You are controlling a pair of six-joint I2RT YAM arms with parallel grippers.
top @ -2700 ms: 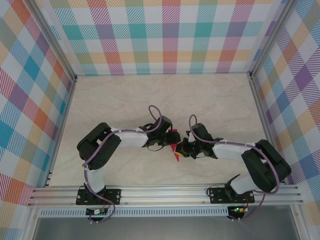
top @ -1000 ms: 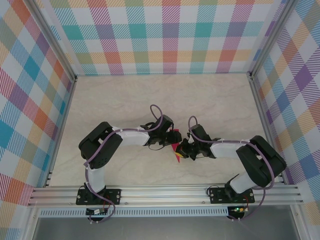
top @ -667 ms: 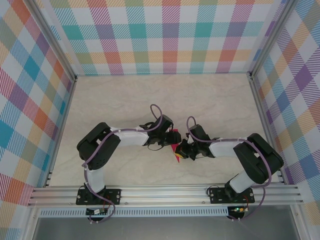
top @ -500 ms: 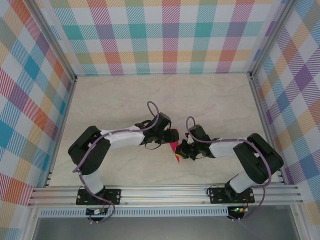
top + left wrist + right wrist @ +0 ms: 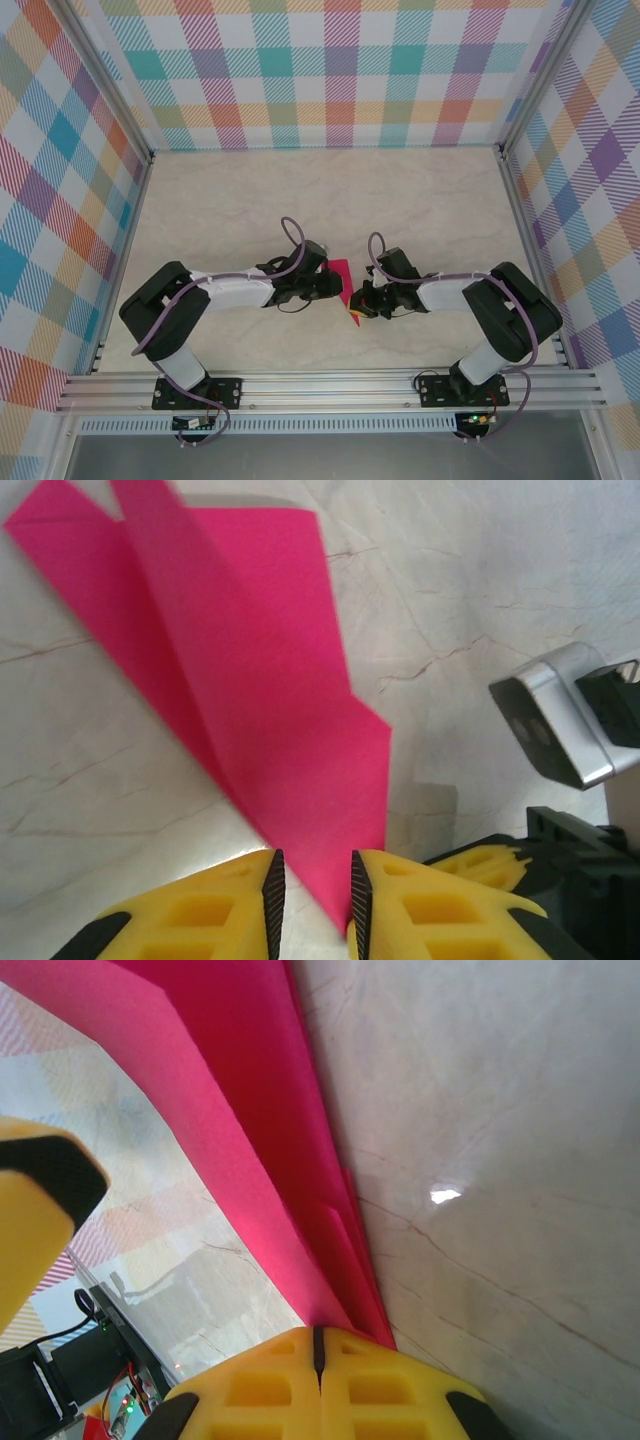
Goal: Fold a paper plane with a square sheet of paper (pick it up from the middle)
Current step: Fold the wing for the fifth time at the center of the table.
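Magenta paper plane (image 5: 270, 710) — smooth, creased, sharply pointed

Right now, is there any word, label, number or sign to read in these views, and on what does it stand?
None can be read.
The paper is plain pink, with no print.
The yellow fingers bear no lettering.
The walls carry a coloured check pattern, no words.
The small board at the right arm's base is too small to show any marking.
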